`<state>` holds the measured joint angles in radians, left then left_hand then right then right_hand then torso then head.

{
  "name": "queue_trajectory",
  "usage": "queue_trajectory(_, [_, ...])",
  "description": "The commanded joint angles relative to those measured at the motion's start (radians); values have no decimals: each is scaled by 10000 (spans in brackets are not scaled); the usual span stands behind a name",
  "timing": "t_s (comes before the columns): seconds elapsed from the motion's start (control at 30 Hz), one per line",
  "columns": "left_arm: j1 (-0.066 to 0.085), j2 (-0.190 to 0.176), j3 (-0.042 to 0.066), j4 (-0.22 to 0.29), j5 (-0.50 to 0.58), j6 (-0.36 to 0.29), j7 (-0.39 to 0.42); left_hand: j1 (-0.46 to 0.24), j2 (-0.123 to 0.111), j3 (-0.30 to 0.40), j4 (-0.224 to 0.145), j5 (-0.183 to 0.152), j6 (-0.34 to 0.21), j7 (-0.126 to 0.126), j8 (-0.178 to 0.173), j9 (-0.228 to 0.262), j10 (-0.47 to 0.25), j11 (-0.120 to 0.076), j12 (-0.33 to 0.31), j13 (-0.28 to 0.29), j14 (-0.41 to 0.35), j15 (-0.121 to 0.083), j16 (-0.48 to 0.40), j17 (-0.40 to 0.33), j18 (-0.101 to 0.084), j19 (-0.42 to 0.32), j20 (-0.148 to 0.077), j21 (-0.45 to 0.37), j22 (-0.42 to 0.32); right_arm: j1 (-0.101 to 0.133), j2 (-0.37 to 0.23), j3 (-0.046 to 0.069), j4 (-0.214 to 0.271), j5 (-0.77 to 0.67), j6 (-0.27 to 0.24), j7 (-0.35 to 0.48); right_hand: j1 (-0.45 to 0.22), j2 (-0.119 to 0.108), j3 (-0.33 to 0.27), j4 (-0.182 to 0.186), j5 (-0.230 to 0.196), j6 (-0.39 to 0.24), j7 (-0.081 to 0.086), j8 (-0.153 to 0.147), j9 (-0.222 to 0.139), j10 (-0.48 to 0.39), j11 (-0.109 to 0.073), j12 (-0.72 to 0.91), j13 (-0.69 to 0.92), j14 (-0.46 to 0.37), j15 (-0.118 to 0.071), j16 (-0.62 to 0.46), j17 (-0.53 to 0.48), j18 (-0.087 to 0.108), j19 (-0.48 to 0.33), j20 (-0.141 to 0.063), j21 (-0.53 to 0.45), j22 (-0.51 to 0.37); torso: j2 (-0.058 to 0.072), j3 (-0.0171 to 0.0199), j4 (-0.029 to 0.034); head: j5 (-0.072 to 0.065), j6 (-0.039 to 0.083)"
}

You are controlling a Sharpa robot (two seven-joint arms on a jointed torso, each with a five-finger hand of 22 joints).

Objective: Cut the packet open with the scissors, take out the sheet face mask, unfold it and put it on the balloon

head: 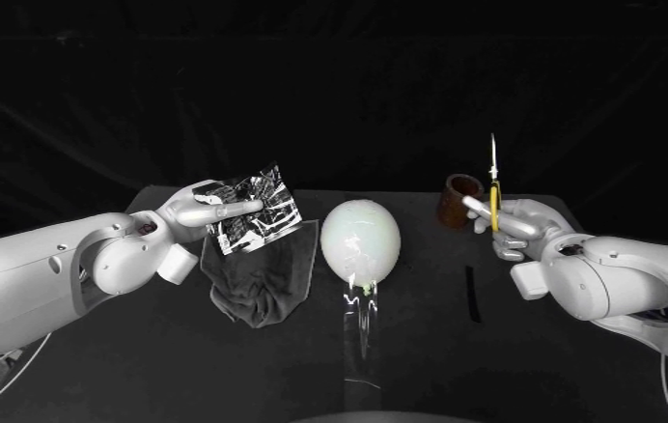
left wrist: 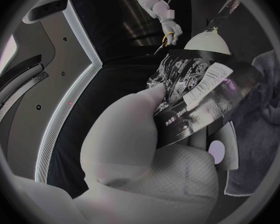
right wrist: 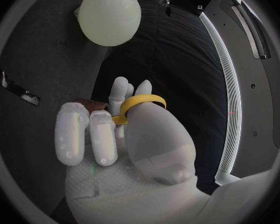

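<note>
1. Two hands are raised above the table, and each of them holds one thing. The right hand is closed round the yellow handle of the scissors, and in the right wrist view a finger goes through the yellow ring.
2. The scissors stand upright, with the long axis vertical and the tips pointing up. The blades look like one thin line, so I judge that they are closed.
3. The left hand pinches the packet between thumb and fingers at its edge, and the other fingers are curled near it. The packet is lifted and tilted, with the printed face toward the head camera. Whether its edge is already cut, I cannot tell.
4. Between the two hands is the balloon, pale and egg-shaped, on a clear stand. No mask is on it.
5. Under the left hand a dark cloth lies on the table. Just behind the right hand stands a brown cup.
6. The relation that matters is this: the packet is to the left of the scissors, on the other side of the balloon, and the two are well apart. Neither hand is nearer, because each holds its own thing, so they must come together, probably above or in front of the balloon.
7. For a cut, I think the blades must first open and the scissors must turn from upright toward the packet, across one free edge of it. The risk is that the thin packet bends away from the blades, because it is held on one side only.
</note>
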<state>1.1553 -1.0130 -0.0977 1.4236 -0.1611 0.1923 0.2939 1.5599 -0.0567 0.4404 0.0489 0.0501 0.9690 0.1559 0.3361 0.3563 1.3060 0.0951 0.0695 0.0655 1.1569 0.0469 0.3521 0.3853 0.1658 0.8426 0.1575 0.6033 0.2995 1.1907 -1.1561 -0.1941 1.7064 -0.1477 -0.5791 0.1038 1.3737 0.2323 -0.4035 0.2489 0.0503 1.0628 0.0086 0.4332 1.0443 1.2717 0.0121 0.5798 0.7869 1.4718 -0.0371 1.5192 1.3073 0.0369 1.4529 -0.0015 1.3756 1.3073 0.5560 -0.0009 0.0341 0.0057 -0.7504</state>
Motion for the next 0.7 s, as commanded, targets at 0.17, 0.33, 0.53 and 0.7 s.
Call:
queue_trajectory(0.17, [-609, -109, -23, -193, -438, -1104, 1019, 63, 220, 394, -815, -42, 336, 60, -242, 526, -85, 29, -21, 36, -325, 31, 138, 233, -386, -898, -43, 850, 670, -59, 37, 8, -94, -50, 116, 189, 146, 382, -70, 19, 5, -35, 48, -76, 5, 1683, -669, -78, -15, 686, -731, -2, 1132, 134, -30, 28, -60, 1690, -35, -18, 46, 428, -218])
queue_trajectory(0.33, [-1002, -34, -26, -326, -992, -2654, 1861, -202, 282, 354, -922, -14, 378, 72, -357, 469, -232, 62, -10, 63, -679, 87, 381, 497, -564, -1489, 75, 1201, 972, -100, 36, 8, -158, -42, 115, 201, 146, 382, -70, 19, 5, -35, 48, -76, 5, 1683, -669, -78, -15, 686, -731, -2, 1132, 134, -30, 28, -60, 1690, -39, -22, 51, 606, -279])
queue_trajectory(0.53, [-1201, 115, -23, -337, -1460, -4280, 2605, -310, 359, 310, -975, -15, 368, 84, -384, 485, -425, 95, 24, 105, -1085, 145, 674, 783, -700, -2011, 203, 1332, 1118, -129, 44, 8, -216, -31, 120, 209, 139, 390, -79, 24, 6, -38, 51, -87, 4, 1682, -665, -91, -22, 685, -728, -4, 1126, 135, -31, 32, -62, 1690, -29, -15, 29, 764, -273])
queue_trajectory(0.7, [-1273, 255, -22, -346, -1937, -5082, 2875, -393, 239, 162, -1030, -15, 309, 116, -396, 500, -627, 143, 29, 129, -1479, 221, 810, 945, -801, -2355, 302, 1334, 1162, -140, 63, 8, -236, -17, 133, 211, 129, 397, -95, 31, 10, -47, 58, -105, 3, 1680, -659, -105, -26, 686, -723, -5, 1126, 134, -28, 37, -58, 1692, -27, -1, 12, 904, -283])
